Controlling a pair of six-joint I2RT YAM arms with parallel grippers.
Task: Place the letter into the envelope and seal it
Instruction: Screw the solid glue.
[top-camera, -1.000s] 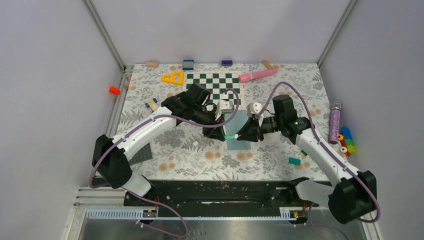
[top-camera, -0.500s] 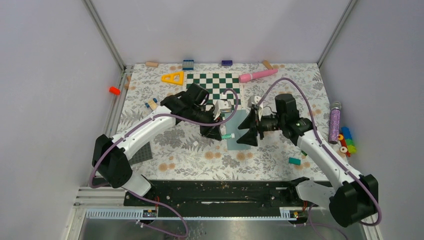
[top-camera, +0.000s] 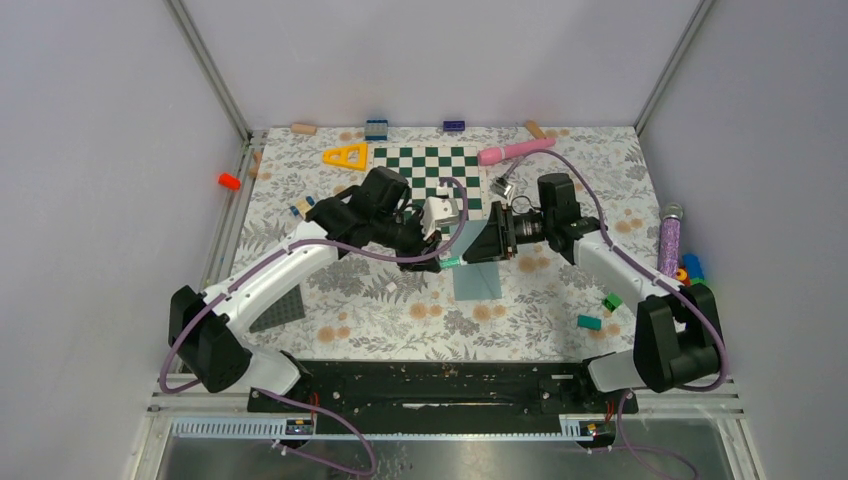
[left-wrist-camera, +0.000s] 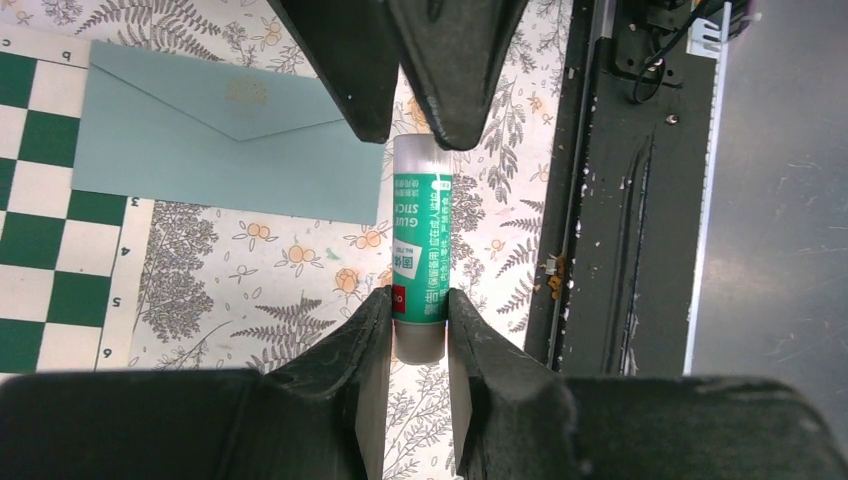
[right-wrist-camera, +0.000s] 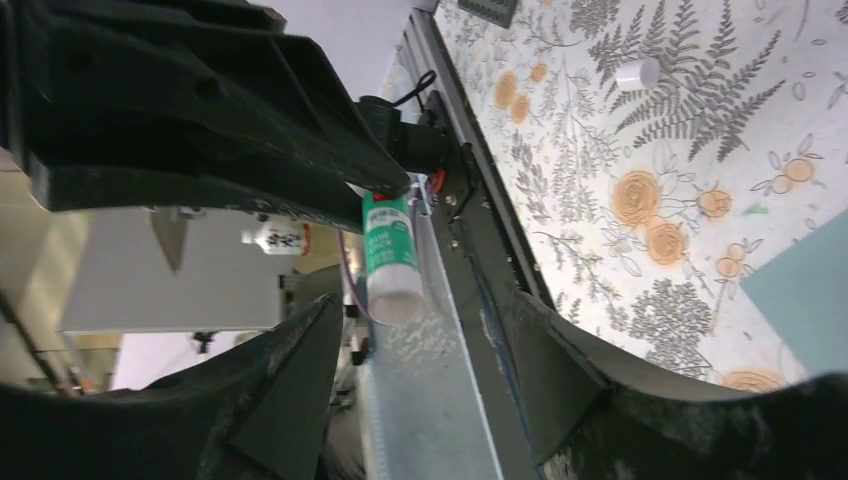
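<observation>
left pincer (left-wrist-camera: 418, 300) clamps glue stick (left-wrist-camera: 421, 230); right pincer (right-wrist-camera: 415, 305) apart (envelope (left-wrist-camera: 200, 150) flap: left wrist only)

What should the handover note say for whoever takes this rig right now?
Left tool: shut on the glue stick, held above the table.
Right tool: open, jaws either side of the stick's far end, apparently not gripping.
Envelope: flat on the table, one end on the chessboard, flap down.
Letter: not in view; cannot tell if it is inside.
Done: nothing confirmable.
Left: check letter, glue flap, seal.

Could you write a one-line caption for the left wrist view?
Left gripper holds a glue stick near the closed teal envelope.
</observation>
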